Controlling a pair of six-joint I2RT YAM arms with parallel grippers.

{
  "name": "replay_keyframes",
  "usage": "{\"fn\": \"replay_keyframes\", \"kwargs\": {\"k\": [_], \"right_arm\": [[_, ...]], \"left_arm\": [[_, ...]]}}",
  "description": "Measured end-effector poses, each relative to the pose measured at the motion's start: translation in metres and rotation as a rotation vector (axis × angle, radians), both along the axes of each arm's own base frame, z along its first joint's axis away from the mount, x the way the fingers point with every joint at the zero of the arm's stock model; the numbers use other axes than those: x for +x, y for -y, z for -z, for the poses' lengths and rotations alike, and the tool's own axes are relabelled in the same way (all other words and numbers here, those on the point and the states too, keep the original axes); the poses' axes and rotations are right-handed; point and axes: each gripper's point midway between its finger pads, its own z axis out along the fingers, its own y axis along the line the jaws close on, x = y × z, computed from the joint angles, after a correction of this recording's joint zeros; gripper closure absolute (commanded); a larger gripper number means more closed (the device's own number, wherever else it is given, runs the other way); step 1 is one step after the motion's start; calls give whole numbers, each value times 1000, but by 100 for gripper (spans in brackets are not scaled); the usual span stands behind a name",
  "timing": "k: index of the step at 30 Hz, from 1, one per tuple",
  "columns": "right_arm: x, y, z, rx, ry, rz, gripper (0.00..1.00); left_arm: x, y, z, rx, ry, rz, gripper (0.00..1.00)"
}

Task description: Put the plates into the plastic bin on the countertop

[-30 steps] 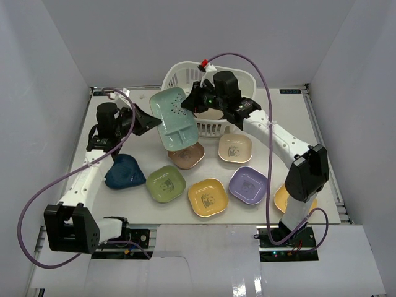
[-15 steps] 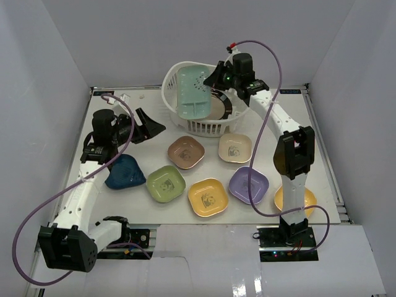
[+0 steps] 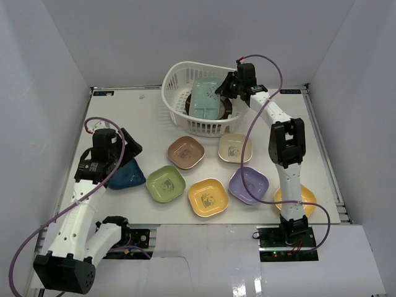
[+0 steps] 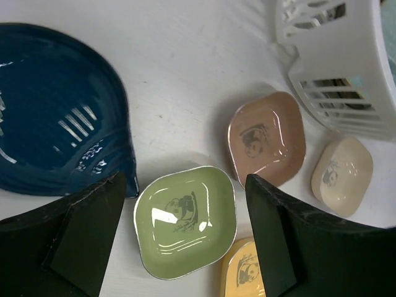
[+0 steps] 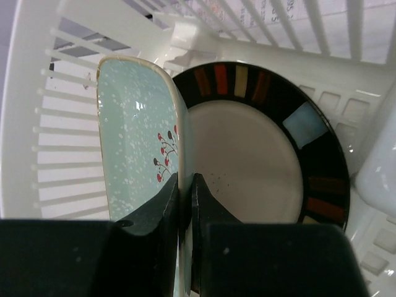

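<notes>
My right gripper (image 3: pixel 228 93) is shut on the edge of the mint-green divided tray (image 3: pixel 204 99), which hangs tilted inside the white plastic bin (image 3: pixel 176 77). In the right wrist view the fingers (image 5: pixel 167 198) pinch the tray's rim (image 5: pixel 136 142), in front of the round black striped-rim plate (image 5: pixel 247 161) lying in the bin (image 5: pixel 37 93). My left gripper (image 3: pixel 127 154) stands open and empty over the table's left side. In its wrist view the left gripper (image 4: pixel 184 185) hovers above the green plate (image 4: pixel 185 229), beside the dark blue plate (image 4: pixel 55 111).
On the countertop (image 3: pixel 148 117) lie the dark blue (image 3: pixel 127 176), green (image 3: pixel 166 183), brown (image 3: pixel 185 152), beige (image 3: pixel 235 147), yellow (image 3: pixel 208 197), purple (image 3: pixel 247 184) and orange (image 3: pixel 297 199) plates. White walls close in the sides and back.
The left gripper opened off the mint tray and drew back to the near left. The right arm swung the tray up and over the rim, then down into the bin.
</notes>
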Motion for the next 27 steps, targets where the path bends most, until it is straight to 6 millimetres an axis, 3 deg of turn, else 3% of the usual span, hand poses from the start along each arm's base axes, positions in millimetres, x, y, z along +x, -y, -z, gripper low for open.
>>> {"fn": "replay_keyframes", "kwargs": {"k": [3,6,15,21,24,27], "right_arm": [[-4,-8,10,-4,-20,-18,92],[-7,-13,13,-1,-27,-30,84],[-8,-15,22,13,-32,-31,48],[-12,-19,28,0,-34,-46,11],[-14,-25,27,-17,-11,-69,3],[-19,-33,24,-31,10,-113,3]], "left_arm": [[-12,-16,4,23,-19,-97,9],[-25,-29,17,45,-62,-176,7],[-69,-39,88,-8,-342,-339,8],[-91,-39,116,-76,-492,-434,5],[-107,-38,139,-106,-572,-481,4],[-118,-39,154,-123,-614,-533,5]]}}
